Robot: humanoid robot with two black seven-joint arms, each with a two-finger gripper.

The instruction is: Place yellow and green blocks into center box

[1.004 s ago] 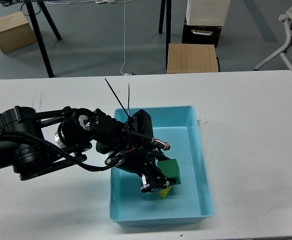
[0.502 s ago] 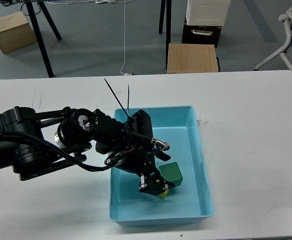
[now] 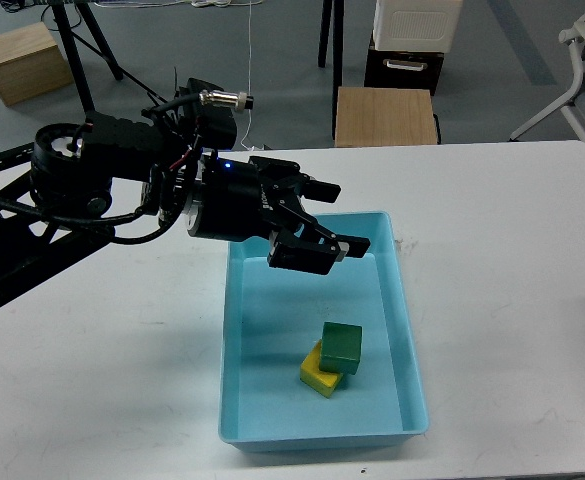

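Observation:
A green block (image 3: pixel 341 347) rests on a yellow block (image 3: pixel 320 372) inside the light blue box (image 3: pixel 410 330) at the table's centre. My left gripper (image 3: pixel 334 217) is open and empty, raised above the box's far end, well apart from the blocks. Its two fingers (image 3: pixel 310 188) spread toward the right. My right gripper is not in view.
The white table (image 3: pixel 512 230) holds the box. Beyond its far edge stand a wooden stool (image 3: pixel 386 116), a white and dark cabinet (image 3: pixel 408 45), a tripod leg (image 3: pixel 79 60), a wooden crate (image 3: pixel 21 62) and an office chair base (image 3: pixel 577 80).
My left gripper has let go of the green block and lifted up and back out of the box. The green block now sits on the yellow block.

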